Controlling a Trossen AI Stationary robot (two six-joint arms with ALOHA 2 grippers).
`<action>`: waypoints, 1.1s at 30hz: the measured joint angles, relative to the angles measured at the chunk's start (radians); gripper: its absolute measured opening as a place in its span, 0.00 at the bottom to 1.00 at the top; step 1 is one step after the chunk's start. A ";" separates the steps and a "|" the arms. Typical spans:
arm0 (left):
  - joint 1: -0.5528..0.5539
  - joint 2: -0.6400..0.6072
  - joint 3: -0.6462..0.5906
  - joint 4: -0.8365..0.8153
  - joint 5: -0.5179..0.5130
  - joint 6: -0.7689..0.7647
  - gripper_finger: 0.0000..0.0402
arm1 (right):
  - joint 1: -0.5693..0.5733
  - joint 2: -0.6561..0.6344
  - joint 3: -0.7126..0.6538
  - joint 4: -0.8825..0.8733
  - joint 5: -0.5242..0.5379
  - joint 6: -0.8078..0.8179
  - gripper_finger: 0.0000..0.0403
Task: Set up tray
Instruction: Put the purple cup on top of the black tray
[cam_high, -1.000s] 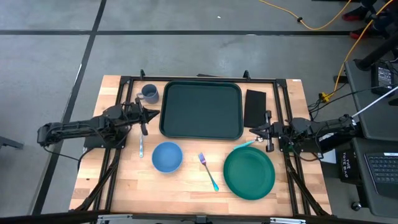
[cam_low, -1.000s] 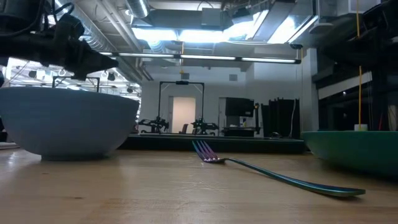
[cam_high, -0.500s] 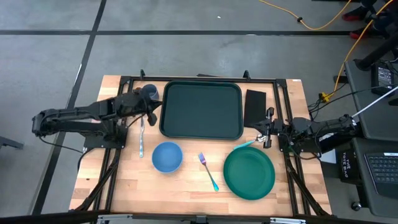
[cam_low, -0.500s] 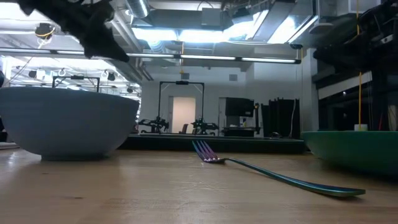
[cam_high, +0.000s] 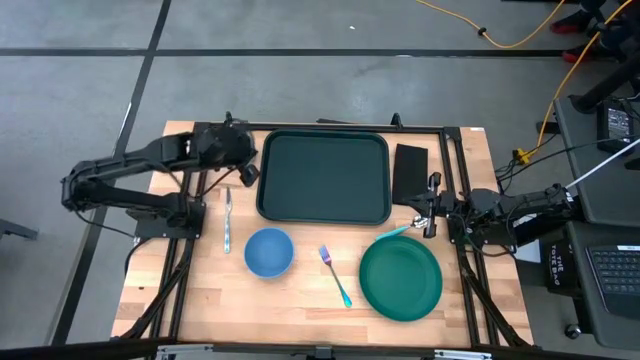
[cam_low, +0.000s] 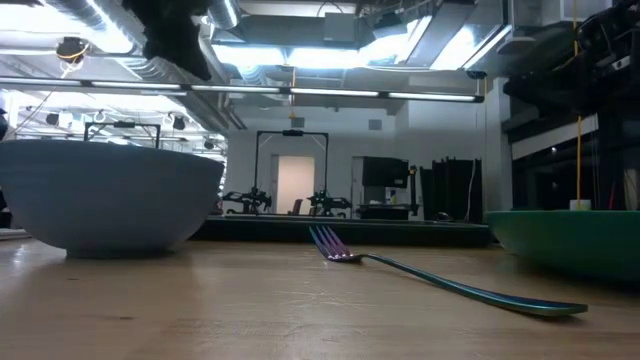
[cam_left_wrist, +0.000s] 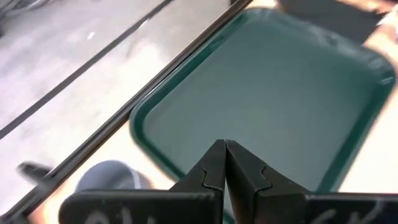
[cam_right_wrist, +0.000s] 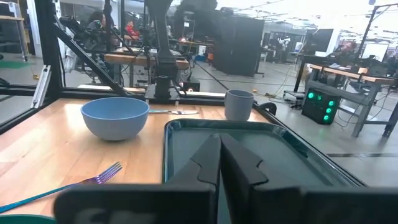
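left gripper: jaws pressed together, above cup beside tray | right gripper: jaws pressed together, by napkin | desk | writing: nothing readable

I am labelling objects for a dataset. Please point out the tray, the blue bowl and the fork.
tray (cam_high: 323, 177), high view, bare middle of its floor.
blue bowl (cam_high: 268, 251), high view, centre of its inside.
fork (cam_high: 337, 279), high view, middle of its handle.
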 joint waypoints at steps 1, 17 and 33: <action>0.020 0.024 0.023 -0.034 0.001 0.006 0.01 | 0.000 0.000 0.000 0.000 0.000 0.000 0.04; 0.325 0.291 0.114 -0.180 0.202 0.359 0.01 | 0.000 0.000 0.000 0.000 -0.001 0.007 0.06; 0.343 0.363 0.115 -0.176 0.180 0.447 0.01 | 0.000 0.000 0.000 0.000 -0.002 0.005 0.05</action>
